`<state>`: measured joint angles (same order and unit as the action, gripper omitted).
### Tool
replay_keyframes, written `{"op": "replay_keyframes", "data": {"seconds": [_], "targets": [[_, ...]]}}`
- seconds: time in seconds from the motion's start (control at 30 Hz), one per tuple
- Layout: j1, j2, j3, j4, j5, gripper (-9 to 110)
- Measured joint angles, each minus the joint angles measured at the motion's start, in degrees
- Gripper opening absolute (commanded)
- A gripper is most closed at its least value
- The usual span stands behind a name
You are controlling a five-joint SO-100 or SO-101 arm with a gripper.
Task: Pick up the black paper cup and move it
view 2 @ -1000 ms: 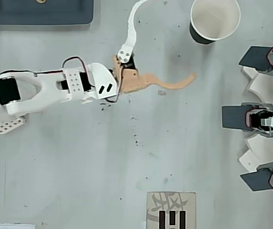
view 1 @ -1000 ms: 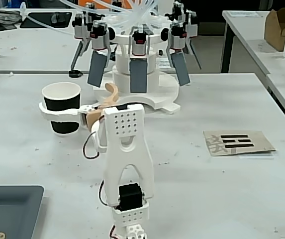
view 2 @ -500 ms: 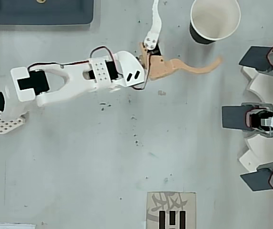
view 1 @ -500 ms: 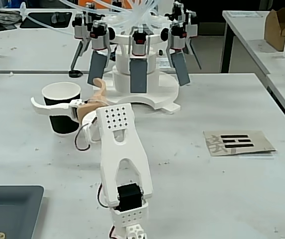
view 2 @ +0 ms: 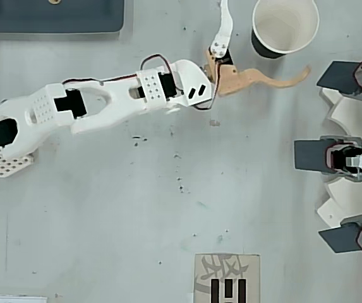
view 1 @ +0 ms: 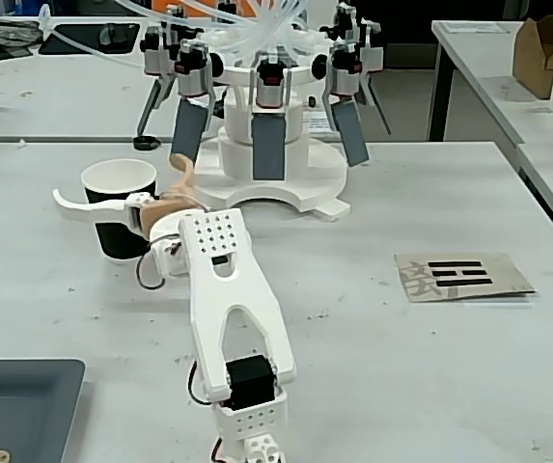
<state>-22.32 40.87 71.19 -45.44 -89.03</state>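
The black paper cup (view 1: 114, 239) stands upright on the white table, left of the middle in the fixed view, with its white inside showing. From above, the cup (view 2: 285, 25) is at the top right. My gripper (view 1: 120, 180) is open wide at the cup. Its white finger (view 1: 88, 205) crosses in front of the cup's wall, and the tan finger (view 1: 183, 178) rises on the cup's right. In the overhead view the gripper (view 2: 266, 39) has its white finger (view 2: 223, 28) left of the cup and its tan finger (view 2: 269, 78) just below it. Neither finger touches the cup.
A white round fixture (view 1: 276, 164) with several grey-paddled arms stands right behind the cup, also at the right edge from above (view 2: 342, 154). A card with black bars (view 1: 459, 277) (view 2: 226, 281) lies on the table. A dark tray (view 1: 15, 405) (view 2: 51, 16) sits beside the arm's base.
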Motion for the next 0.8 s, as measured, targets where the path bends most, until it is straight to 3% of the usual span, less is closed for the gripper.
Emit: {"op": "replay_keyframes", "data": {"seconds": [0.8], "targets": [[-2.37, -12.74, -15.56, 5.98, 0.88, 54]]}}
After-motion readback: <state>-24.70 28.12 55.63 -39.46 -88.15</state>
